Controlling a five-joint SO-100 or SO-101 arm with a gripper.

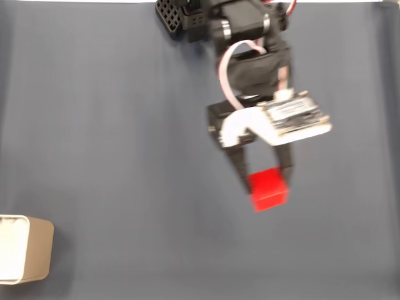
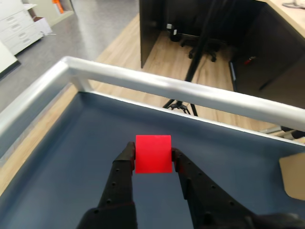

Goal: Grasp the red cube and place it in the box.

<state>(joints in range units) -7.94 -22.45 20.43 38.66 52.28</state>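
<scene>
1. The gripper (image 1: 267, 181) pinches the red cube (image 1: 269, 189) between its two black fingers; in the wrist view the cube (image 2: 153, 153) sits clamped at the fingertips, one finger pressed on each side face, seemingly lifted off the mat, though blur in the fixed view leaves that unsure.
2. In the fixed view the box (image 1: 28, 249) stands at the lower left edge, partly cut off, well apart from the cube, with its white interior facing up.
3. The blue-grey mat (image 1: 125, 125) between cube and box is bare.
4. In the wrist view a silver rail (image 2: 157, 88) borders the mat ahead and to the left of the gripper (image 2: 153, 160); the box's tan corner (image 2: 293, 174) shows at the right edge.
5. Beyond the rail lie a wooden floor, dark panels and a tripod (image 2: 183, 102).
</scene>
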